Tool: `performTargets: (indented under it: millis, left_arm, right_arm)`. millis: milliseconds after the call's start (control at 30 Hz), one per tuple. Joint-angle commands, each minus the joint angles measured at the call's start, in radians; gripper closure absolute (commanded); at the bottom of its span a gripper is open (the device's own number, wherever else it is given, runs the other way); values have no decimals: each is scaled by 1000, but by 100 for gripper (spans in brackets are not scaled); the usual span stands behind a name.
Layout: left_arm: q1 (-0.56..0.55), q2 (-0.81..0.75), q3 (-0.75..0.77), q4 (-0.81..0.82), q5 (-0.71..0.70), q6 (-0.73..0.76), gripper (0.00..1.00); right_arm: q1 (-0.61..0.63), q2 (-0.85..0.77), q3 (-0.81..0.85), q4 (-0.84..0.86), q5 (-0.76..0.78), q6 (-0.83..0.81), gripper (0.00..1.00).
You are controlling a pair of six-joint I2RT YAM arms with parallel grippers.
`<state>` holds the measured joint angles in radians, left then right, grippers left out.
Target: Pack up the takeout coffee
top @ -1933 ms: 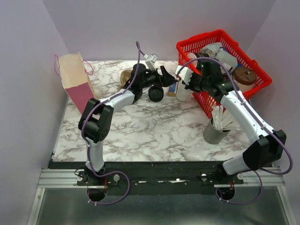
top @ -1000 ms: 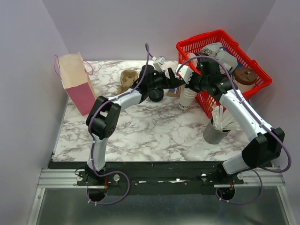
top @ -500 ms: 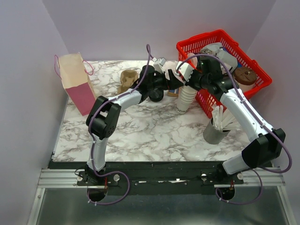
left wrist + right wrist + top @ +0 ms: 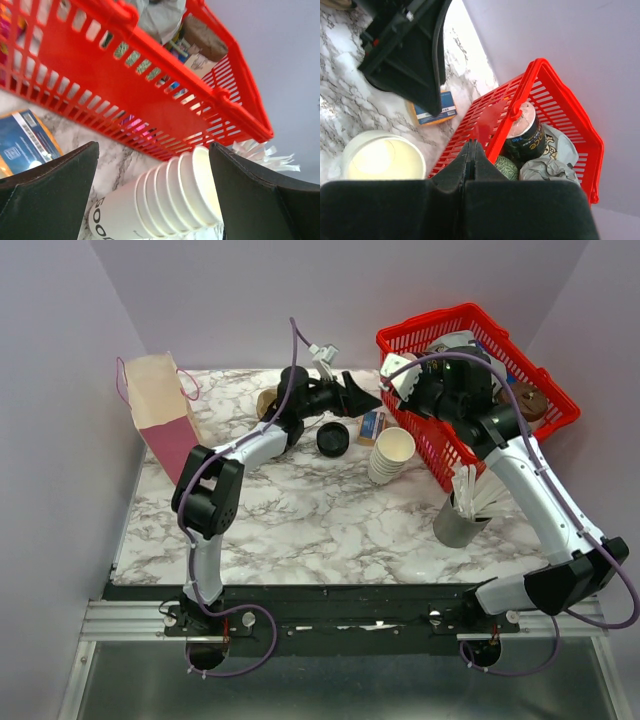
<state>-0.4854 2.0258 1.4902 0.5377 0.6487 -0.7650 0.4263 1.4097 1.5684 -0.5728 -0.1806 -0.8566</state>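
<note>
1. Left claw (image 4: 358,400) is spread wide with nothing in it. Right claw (image 4: 470,155) is pinched closed and empty, above the red basket (image 4: 425,322).
2. A pile of black lids sits just under the left claw on the arm-base side. Nothing touches it.
3. The stack of nested cups (image 4: 390,455) is further out, between the two claws. It is upright and unheld.
4. Risks as I judge them: the upright stack could tip or roll into the lids. The left claw faces the stack, so it may grab the wrong cups. Squeezing too hard could bend the lids.
5. Counts: one pile of black lids, one stack with about five rims, one basket, one paper bag (image 4: 160,420), one blue packet (image 4: 372,426).
</note>
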Motion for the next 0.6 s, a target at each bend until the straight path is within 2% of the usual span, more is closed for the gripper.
performTargets:
  millis: [0,67,100,133,167,267,367,567]
  left_arm:
    - [30,-70,7,55,77,16,1]
    - [33,-76,1,39,75,30,1]
    - [33,-78,-2,31,74,36,1]
    - [36,-76,-4,28,74,49,1]
    - [37,-78,-2,25,72,53,1]
    - [48,-75,7,18,66,59,1]
    - [65,-82,16,5,58,66,1]
    - [114,-116,-16,-22,25,52,1]
  right_arm:
    - [6,-2,10,-10,-29,-6,99]
    - [6,11,39,-68,-66,8,99]
    - [6,23,62,-106,-83,11,92]
    - [6,43,88,-212,-106,14,81]
    - [6,78,147,-264,-153,22,60]
    - [6,109,191,-427,-267,10,45]
    - [6,117,185,-505,-339,-50,42]
    - [6,222,266,-691,-396,-139,43]
